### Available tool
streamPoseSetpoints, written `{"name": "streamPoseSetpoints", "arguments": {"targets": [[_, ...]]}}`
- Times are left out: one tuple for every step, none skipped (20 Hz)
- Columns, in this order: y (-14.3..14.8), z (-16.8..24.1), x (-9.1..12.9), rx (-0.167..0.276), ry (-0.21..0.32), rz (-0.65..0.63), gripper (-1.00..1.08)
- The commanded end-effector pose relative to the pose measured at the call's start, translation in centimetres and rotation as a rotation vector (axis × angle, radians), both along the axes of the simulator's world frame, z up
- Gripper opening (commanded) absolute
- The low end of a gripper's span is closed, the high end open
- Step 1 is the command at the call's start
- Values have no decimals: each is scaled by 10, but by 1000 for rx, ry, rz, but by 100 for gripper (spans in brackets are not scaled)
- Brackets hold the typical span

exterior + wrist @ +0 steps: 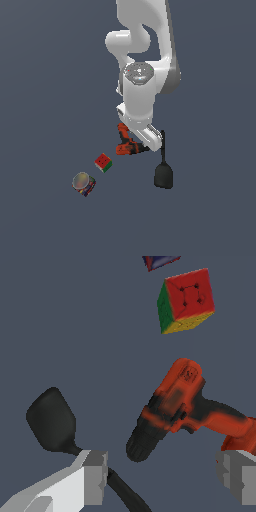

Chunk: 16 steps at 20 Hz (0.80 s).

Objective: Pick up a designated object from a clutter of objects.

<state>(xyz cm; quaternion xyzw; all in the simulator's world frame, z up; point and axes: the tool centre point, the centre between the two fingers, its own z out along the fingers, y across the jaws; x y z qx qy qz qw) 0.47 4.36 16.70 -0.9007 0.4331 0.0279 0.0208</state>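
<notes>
In the exterior view your gripper (141, 145) is mostly hidden behind the white wrist, so you cannot read its opening here. It hangs low over the cordless drill (128, 143), which lies on its side on the dark floor (45, 100), orange-red with black parts, barely covered by the hand. Just to the exterior view's right of the drill lies the black spatula (163, 172), its handle running up beside the hand. The red-green cube (103, 162) sits near the drill on the exterior view's left, and the round can (83, 183) lies beyond it. Your arm (142, 60) comes down from the top of the frame, forearm nearly vertical and wrist pointing downward.

In the wrist view you see the two grey fingertips (95, 476) spread wide apart, holding nothing. The drill's black chuck (142, 441) lies between them, while its orange handle reaches toward the far finger. The spatula's handle passes right by the near finger; whether they touch is unclear. The cube (186, 300) lies apart beyond the drill.
</notes>
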Motion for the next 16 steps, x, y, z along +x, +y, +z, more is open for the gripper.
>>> {"name": "streamPoseSetpoints", "arguments": {"targets": [[3, -12, -2, -1, 8, -64, 68], [5, -16, -3, -2, 11, -89, 68], [6, -21, -4, -2, 15, -114, 68], [7, -26, -5, -3, 18, -139, 68], [8, -30, -6, -4, 21, -164, 68], [10, -35, -7, -5, 25, -189, 68], [11, -39, -8, -6, 28, -214, 68], [12, -44, -9, -7, 31, -240, 68], [13, -49, -10, -8, 34, -265, 68], [14, -53, -12, -10, 38, -290, 68], [16, -58, -13, -11, 41, -315, 68], [17, -62, -14, -13, 44, -340, 68], [18, -67, -16, -14, 47, -365, 68], [19, -71, -17, -16, 51, -390, 68], [20, -75, -18, -17, 53, -414, 68], [21, -79, -20, -19, 56, -436, 68]]}}
